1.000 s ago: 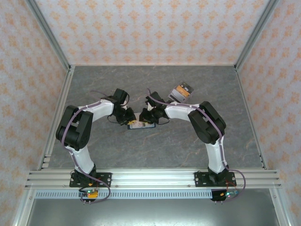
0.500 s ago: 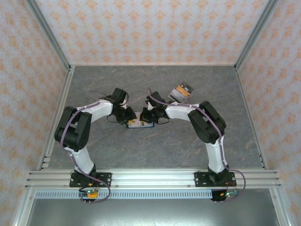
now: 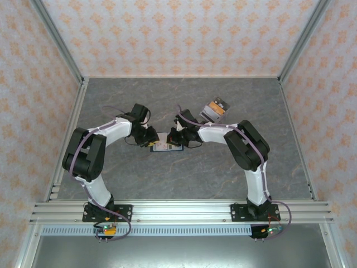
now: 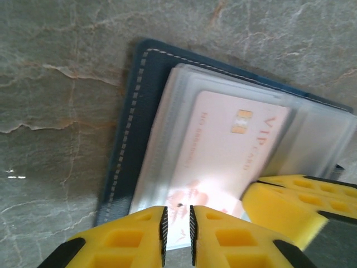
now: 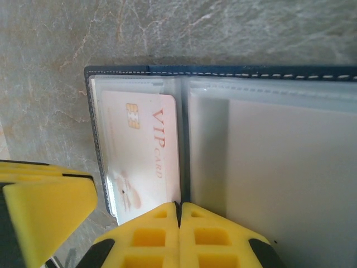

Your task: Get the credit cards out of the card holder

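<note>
The navy card holder point(image 3: 167, 142) lies open on the table between both grippers. A pale pinkish VIP credit card point(image 4: 223, 151) sits in its clear left pocket, its lower end sticking out past the pocket. My left gripper point(image 4: 177, 223) hovers at that end, its jaws a narrow gap apart with the card's edge showing between them. My right gripper point(image 5: 179, 207) is shut, its tips pressed on the holder's navy spine point(image 5: 186, 167) beside the same card point(image 5: 142, 151). The right-hand pocket point(image 5: 290, 167) looks blank grey.
A fanned pile of loose cards point(image 3: 215, 109) lies on the grey marble table behind the right arm. Aluminium frame rails point(image 3: 67, 139) and patterned walls close in the table. The other arm's yellow finger point(image 5: 44, 206) is close beside the right gripper.
Both grippers and the card holder have barely moved. The holder stays open between them.
</note>
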Action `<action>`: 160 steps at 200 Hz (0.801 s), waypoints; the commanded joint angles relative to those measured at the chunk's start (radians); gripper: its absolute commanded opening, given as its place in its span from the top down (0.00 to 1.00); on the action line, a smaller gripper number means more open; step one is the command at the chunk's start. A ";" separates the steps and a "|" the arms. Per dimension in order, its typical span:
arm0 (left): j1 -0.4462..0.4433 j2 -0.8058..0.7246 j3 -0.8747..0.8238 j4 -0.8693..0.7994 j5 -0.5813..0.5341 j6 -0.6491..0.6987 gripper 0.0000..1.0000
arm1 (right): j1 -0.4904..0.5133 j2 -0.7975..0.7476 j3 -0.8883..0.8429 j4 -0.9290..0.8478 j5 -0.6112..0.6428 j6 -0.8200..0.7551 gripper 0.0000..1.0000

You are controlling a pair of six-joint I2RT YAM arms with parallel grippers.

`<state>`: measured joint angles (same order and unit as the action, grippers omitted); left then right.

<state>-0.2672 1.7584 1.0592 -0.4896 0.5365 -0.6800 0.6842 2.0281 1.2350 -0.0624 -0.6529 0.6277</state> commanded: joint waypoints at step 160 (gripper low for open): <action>0.006 -0.019 0.005 0.022 0.056 -0.008 0.81 | -0.015 -0.119 -0.094 -0.013 0.105 -0.004 1.00</action>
<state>-0.2672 1.7828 1.0592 -0.4873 0.5613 -0.6807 0.6731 1.9285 1.1469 -0.0708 -0.5571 0.6277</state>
